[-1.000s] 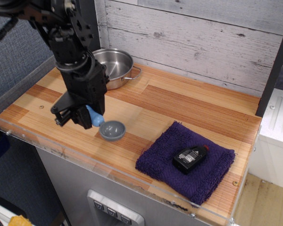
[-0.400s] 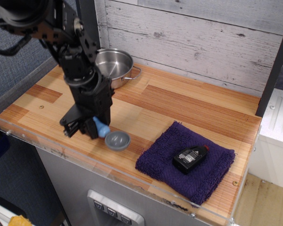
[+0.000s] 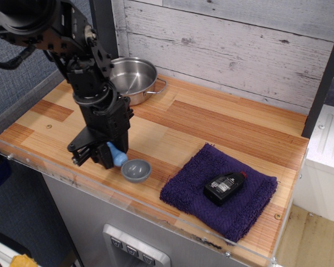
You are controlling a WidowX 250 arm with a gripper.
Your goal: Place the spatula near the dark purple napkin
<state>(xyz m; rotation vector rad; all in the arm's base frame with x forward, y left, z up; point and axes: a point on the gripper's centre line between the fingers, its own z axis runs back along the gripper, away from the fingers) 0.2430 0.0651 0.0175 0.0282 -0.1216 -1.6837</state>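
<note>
The spatula (image 3: 131, 167) has a light blue handle and a grey round bowl head. It rests on the wooden counter near the front edge, left of the dark purple napkin (image 3: 220, 189). My black gripper (image 3: 97, 156) is low over the handle end, its fingers around the blue handle; whether they still clamp it is hard to see. The grey head sticks out to the right of the gripper, a short gap from the napkin's left corner.
A small black bottle with a red cap (image 3: 225, 185) lies on the napkin. A steel pot (image 3: 133, 78) stands at the back left. The clear counter rim (image 3: 55, 172) runs along the front. A wood plank wall is behind.
The gripper and spatula moved straight down a little over the last second, with the head near the front rim.
</note>
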